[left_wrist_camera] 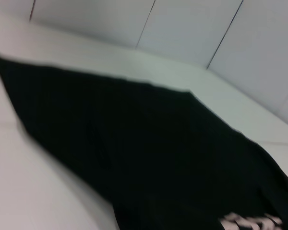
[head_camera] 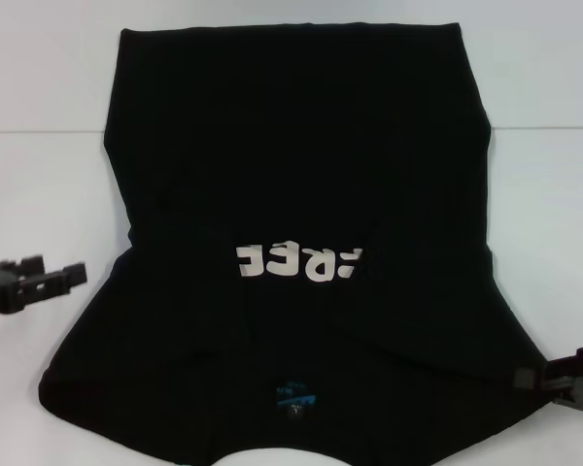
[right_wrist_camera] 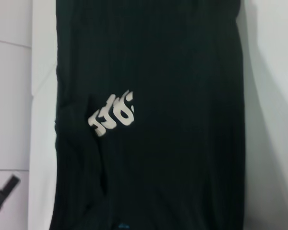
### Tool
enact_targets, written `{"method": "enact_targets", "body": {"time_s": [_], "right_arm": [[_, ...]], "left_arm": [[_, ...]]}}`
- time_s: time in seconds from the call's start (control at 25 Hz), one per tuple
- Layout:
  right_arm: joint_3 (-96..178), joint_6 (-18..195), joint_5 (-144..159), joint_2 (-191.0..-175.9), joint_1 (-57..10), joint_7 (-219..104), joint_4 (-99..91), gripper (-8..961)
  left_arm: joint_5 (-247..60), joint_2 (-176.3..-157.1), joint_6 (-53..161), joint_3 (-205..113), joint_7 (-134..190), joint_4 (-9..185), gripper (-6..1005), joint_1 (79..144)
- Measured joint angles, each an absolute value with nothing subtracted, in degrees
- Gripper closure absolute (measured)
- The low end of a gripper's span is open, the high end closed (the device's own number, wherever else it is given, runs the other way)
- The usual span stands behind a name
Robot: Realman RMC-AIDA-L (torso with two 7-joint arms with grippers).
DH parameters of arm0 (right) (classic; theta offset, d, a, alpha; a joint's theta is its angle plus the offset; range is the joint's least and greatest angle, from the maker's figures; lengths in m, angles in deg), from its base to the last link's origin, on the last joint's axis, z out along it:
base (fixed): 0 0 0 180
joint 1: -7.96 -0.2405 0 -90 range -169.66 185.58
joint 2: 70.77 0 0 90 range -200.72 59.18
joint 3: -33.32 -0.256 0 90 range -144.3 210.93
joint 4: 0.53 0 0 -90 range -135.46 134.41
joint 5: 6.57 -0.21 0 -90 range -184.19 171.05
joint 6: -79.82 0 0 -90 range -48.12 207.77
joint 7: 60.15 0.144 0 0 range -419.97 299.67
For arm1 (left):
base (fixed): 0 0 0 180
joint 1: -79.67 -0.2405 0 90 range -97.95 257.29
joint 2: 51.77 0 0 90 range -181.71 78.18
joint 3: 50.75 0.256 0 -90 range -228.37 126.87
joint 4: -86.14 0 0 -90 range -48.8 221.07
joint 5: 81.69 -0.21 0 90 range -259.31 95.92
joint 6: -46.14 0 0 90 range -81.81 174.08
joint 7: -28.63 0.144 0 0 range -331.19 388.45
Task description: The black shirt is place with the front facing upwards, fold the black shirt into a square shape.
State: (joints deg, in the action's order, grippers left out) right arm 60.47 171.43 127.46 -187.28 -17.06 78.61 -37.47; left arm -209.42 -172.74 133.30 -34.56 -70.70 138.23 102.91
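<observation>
The black shirt (head_camera: pixel 301 184) lies spread on the white table with its white "FREE" lettering (head_camera: pixel 301 261) facing up and the blue neck label (head_camera: pixel 294 396) near the front edge. Its sides look turned inward, with creases running across the near part. My left gripper (head_camera: pixel 76 276) hovers over bare table just left of the shirt's near left side, clear of the cloth. At the near right corner my right gripper (head_camera: pixel 542 377) meets the cloth's edge. The left wrist view shows the shirt (left_wrist_camera: pixel 149 153), and the right wrist view shows the shirt (right_wrist_camera: pixel 173 120) with its lettering (right_wrist_camera: pixel 113 114).
White table (head_camera: pixel 39 175) surrounds the shirt on the left, right and far sides. A seam line crosses the table (head_camera: pixel 544 130) behind the shirt's upper part. Light wall panels (left_wrist_camera: pixel 192 24) stand behind the table.
</observation>
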Motion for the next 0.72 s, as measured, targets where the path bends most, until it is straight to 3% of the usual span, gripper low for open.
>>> {"method": "enact_targets", "body": {"time_s": [0.32, 0.72], "right_arm": [[58.56, 172.64, 127.46, -186.62, -15.64, 76.18, -37.08, 889], [58.45, 172.99, 127.46, -186.55, -15.51, 74.53, -37.19, 889]], "left_arm": [[-221.33, -170.18, 143.98, -34.69, -88.81, 147.67, 121, 104.37], [-232.21, -168.91, 148.82, -34.03, -93.55, 145.29, 121, 107.62]]}}
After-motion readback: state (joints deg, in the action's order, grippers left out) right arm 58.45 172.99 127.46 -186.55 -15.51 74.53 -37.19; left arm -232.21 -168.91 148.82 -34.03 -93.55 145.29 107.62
